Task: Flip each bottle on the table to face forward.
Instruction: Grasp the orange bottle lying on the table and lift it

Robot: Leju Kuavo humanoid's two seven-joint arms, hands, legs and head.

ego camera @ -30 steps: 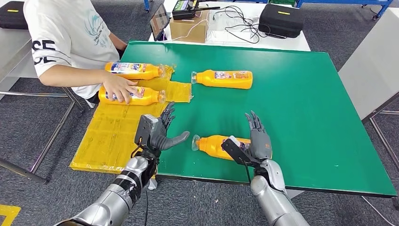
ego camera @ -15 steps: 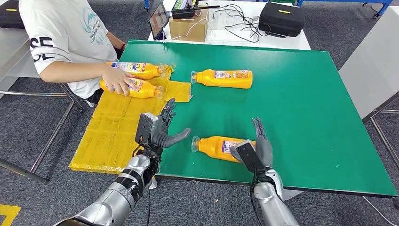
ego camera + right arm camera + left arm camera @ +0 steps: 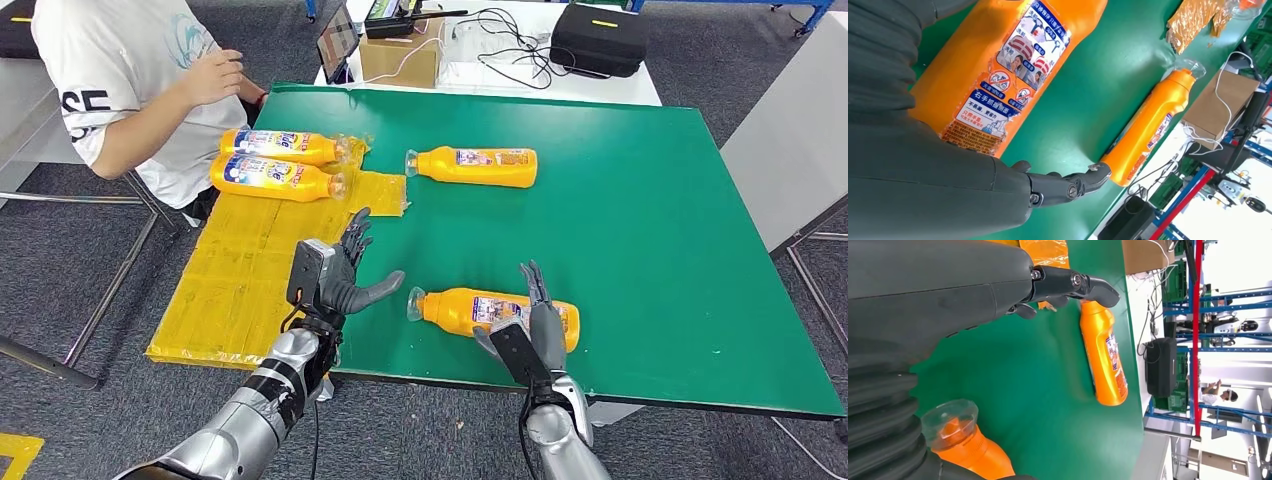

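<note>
Near bottle (image 3: 495, 311) lies on its side near the counter's (image 3: 640, 220) front edge, cap pointing toward the empty, spread left hand (image 3: 335, 275), while the right hand (image 3: 535, 325), fingers extended and holding nothing, stands at its body, nearer.

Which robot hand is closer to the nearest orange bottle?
Right. The right hand hovers over the bottle by its label. The left hand hovers open beside the cap end, apart from it.

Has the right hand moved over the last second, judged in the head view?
Yes. The right hand has drawn back toward the table's near edge, its fingertips now over the near bottle.
</note>
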